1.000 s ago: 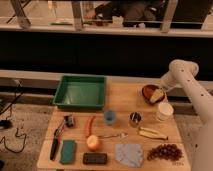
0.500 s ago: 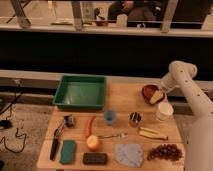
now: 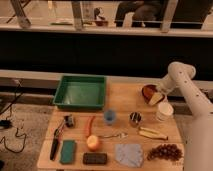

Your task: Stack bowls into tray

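- Green plastic tray (image 3: 80, 94) stands on the wooden table (image 3: 125, 97); I use it as the landmark.
- Right of the tray, well apart from it, the reddish-brown bowl (image 3: 146, 91) rests on the table, outside the tray.
- The gripper (image 3: 156, 98) of the white arm (image 3: 182, 80) is at the side of the bowl far from the tray. Its fingers are spread wide (not quite as wide as they go). It grips nothing, and I cannot tell if a finger touches the rim.
- In front of the tray's right corner stands a small blue cup (image 3: 110, 116). Further right are a shiny metal cup (image 3: 135, 118) and a white cup (image 3: 164, 111).
- All three cups stand in front of the line from the bowl to the tray, not on it.
- In front of the tray, near the table edge, lie a green sponge (image 3: 68, 151) and a grey cloth (image 3: 129, 154).
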`<action>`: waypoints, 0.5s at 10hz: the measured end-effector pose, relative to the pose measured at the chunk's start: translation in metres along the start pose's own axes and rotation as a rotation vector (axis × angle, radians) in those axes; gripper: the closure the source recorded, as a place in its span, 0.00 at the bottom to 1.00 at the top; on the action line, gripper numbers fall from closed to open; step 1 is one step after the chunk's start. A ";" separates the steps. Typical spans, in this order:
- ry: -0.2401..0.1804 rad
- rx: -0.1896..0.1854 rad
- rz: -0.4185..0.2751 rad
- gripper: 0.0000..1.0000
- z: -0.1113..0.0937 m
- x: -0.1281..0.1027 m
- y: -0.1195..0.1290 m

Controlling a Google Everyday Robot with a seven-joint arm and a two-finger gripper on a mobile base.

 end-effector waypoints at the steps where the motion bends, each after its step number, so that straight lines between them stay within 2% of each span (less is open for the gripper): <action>1: 0.005 -0.003 0.004 0.20 0.002 0.003 0.001; 5: 0.001 0.006 0.015 0.20 0.027 0.022 0.000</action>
